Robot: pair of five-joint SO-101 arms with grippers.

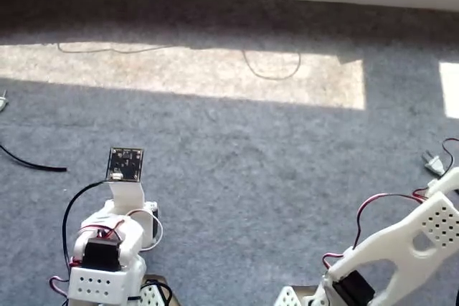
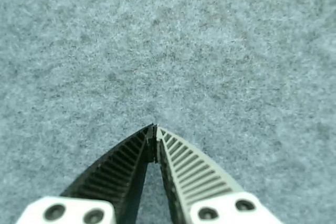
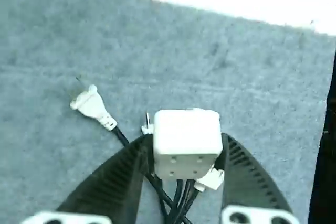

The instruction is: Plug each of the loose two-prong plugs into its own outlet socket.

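The white cube-shaped outlet block (image 3: pixel 186 129) is clasped by the right gripper (image 3: pixel 185 141) (the left gripper (image 2: pixel 156 130) is closed, empty); a loose white two-prong plug (image 3: pixel 90 106) lies near. The block could be tugged askew by its black cords (image 3: pixel 176 195).

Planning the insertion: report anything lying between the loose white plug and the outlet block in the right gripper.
Another white plug does. The plug lies on bare carpet beside the outlet block held in the right gripper; the plug's own black cord trails toward the block.
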